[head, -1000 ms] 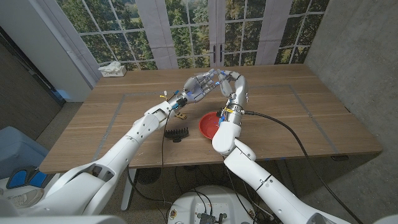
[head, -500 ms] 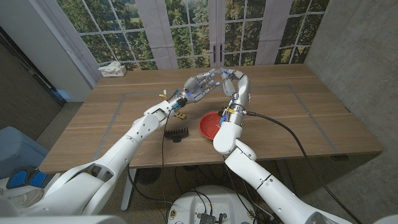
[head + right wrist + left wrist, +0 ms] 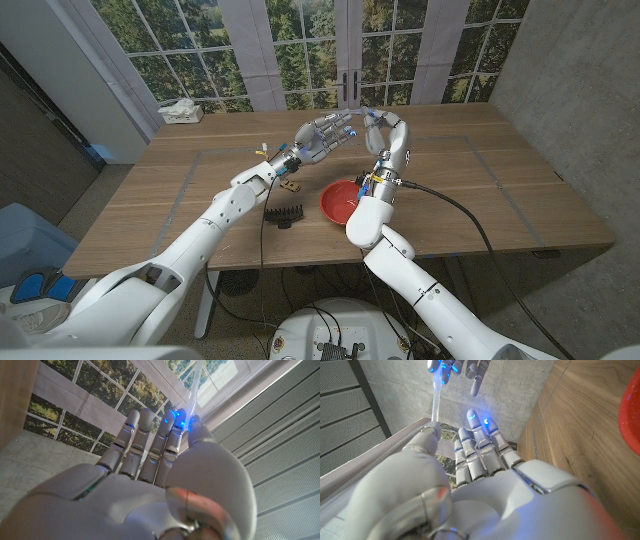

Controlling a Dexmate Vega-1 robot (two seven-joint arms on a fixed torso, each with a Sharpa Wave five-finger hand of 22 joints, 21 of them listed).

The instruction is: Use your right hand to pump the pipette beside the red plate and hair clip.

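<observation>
pipette (image 3: 435,402): clear, pinched by right hand (image 3: 385,128), raised above red plate (image 3: 338,201); hair clip (image 3: 284,214) beside.

Glossy white segmented robot arms are ending in silvery-grey hands (image 3: 322,137) (image 3: 384,127), fingertips (image 3: 476,419) glowing blue; black cable (image 3: 470,215) is trailing.

Your head camera looks down from above over both arms at the wooden table (image 3: 480,170), windows beyond it. Your left wrist camera sits close behind the left hand (image 3: 485,490), facing along its palm with the table edge-on and a concrete wall ahead. Your right wrist camera hugs the right hand (image 3: 150,485), aimed at the windows. Both wrist views share the thin clear pipette (image 3: 435,402), and the head view takes in both hands.
</observation>
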